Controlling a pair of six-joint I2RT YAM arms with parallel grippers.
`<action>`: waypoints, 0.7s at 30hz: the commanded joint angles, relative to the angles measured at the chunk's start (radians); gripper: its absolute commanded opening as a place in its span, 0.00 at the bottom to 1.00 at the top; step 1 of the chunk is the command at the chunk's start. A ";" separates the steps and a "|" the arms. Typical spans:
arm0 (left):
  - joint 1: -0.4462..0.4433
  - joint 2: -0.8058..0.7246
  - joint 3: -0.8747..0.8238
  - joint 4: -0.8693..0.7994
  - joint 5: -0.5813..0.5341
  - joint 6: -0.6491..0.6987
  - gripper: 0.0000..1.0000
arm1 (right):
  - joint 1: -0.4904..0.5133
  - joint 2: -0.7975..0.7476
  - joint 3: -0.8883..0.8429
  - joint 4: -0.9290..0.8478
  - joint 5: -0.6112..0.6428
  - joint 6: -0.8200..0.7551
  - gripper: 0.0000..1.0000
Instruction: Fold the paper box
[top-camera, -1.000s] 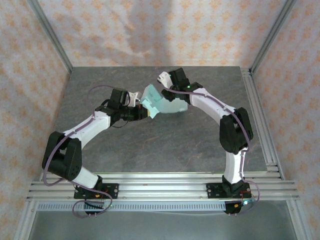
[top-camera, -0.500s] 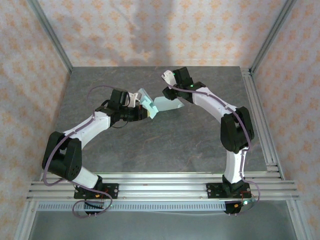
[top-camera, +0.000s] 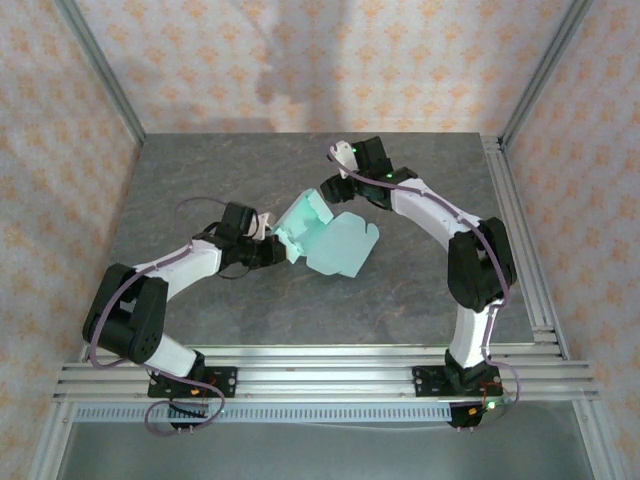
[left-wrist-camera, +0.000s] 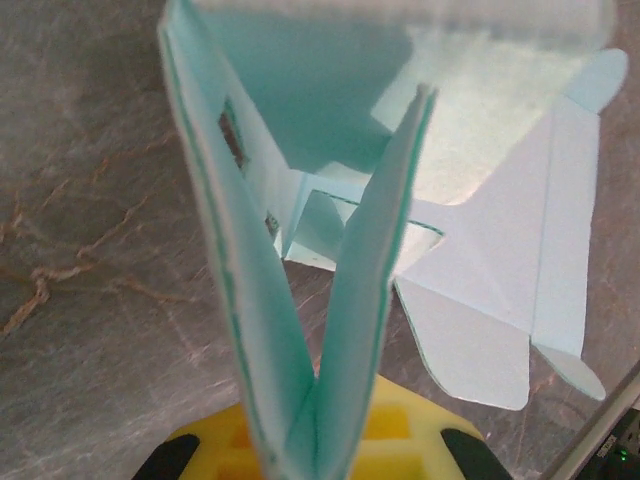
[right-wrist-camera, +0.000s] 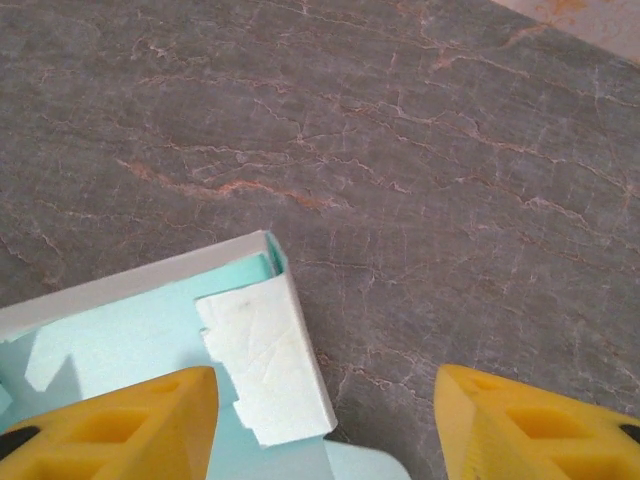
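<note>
The paper box (top-camera: 328, 238) is pale mint card, half formed, in the middle of the table with a broad flap lying open toward the near right. My left gripper (top-camera: 273, 249) is shut on the box's left wall. In the left wrist view two mint walls (left-wrist-camera: 350, 300) rise in a V from between the yellow jaws (left-wrist-camera: 315, 445), and flat flaps (left-wrist-camera: 500, 280) spread beyond. My right gripper (top-camera: 336, 186) hovers just behind the box, open and holding nothing. Its yellow fingers (right-wrist-camera: 120, 420) stand wide apart over a box corner (right-wrist-camera: 130, 325) with a white tab (right-wrist-camera: 265, 365).
Grey stone-patterned tabletop (top-camera: 200, 180) surrounds the box. Aluminium rails run along the right side (top-camera: 515, 230) and the near edge (top-camera: 320, 370). Patterned walls (top-camera: 320, 60) close the back and sides.
My right gripper has opened and let go of the box. The box's large flap has dropped open toward the near right. The left gripper has shifted slightly nearer, still clamped.
</note>
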 joint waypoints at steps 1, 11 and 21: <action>0.004 -0.005 -0.030 0.052 -0.023 -0.023 0.06 | -0.006 0.002 0.039 -0.033 0.038 0.050 0.60; 0.016 -0.012 -0.030 0.037 -0.042 -0.004 0.13 | -0.090 0.168 0.181 -0.142 -0.176 -0.029 0.63; 0.019 0.030 0.005 0.024 -0.031 -0.013 0.13 | -0.107 0.203 0.149 -0.192 -0.363 -0.278 0.63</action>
